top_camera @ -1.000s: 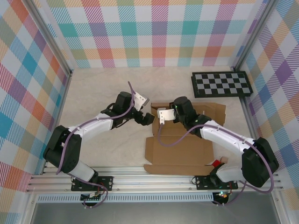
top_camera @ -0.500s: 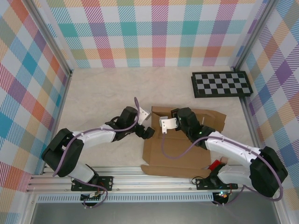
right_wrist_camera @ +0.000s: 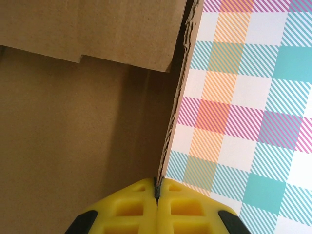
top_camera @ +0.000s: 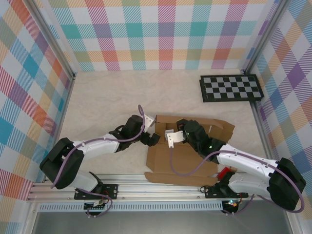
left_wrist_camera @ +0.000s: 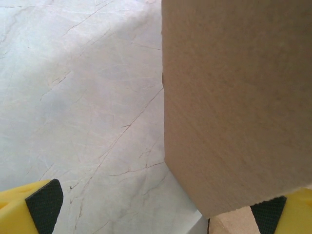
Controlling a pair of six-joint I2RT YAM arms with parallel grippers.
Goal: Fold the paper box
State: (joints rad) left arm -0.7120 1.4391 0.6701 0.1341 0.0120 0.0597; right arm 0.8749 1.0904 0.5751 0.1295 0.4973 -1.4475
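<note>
The paper box point(top_camera: 192, 153) is a brown cardboard sheet lying partly folded at the table's middle front, its back and left panels raised. My right gripper point(top_camera: 170, 137) reaches over it from the right. In the right wrist view the yellow fingers point(right_wrist_camera: 141, 204) of my right gripper point(right_wrist_camera: 157, 195) are shut on the thin edge of an upright cardboard flap point(right_wrist_camera: 178, 97). My left gripper point(top_camera: 153, 139) sits at the box's left side. In the left wrist view it point(left_wrist_camera: 156, 214) is open, and a cardboard panel point(left_wrist_camera: 234, 97) hangs over the marbled table close to its right pad point(left_wrist_camera: 270, 214).
A black-and-white checkerboard panel point(top_camera: 231, 87) lies at the back right. Plaid walls point(top_camera: 161, 34) close in the table on three sides. A small red item point(top_camera: 225, 171) sits by the right arm's base. Bare tabletop point(top_camera: 107, 97) stretches to the back left.
Both grippers have moved toward the near edge. The box has shifted with them, and its back panels stand higher. The right gripper has kept its hold on the flap.
</note>
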